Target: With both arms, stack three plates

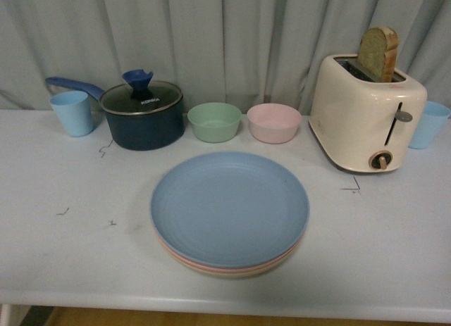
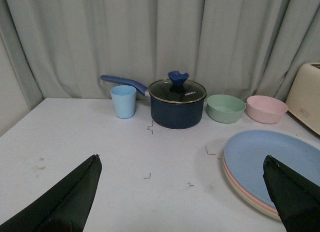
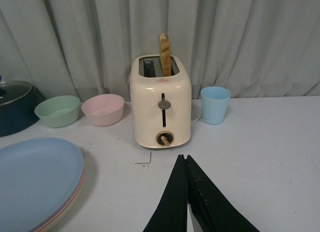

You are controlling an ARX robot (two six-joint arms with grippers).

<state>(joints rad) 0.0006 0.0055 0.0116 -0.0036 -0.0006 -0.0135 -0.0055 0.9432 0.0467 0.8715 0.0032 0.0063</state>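
While left fingers (image 2: pixel 75 197) gape and right fingers (image 3: pixel 175 202) press together, bowls (image 1: pixel 214 122) sit behind stacked plates (image 1: pixel 230 206).

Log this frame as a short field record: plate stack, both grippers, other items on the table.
plates: blue plate on top, pink plate edge under it, beige plate at the bottom
left gripper: open, empty, beside the stack
right gripper: shut, empty
behind stack: lidded pot, green bowl, pink bowl
toaster: bread slice up
cups: left blue cup, right blue cup
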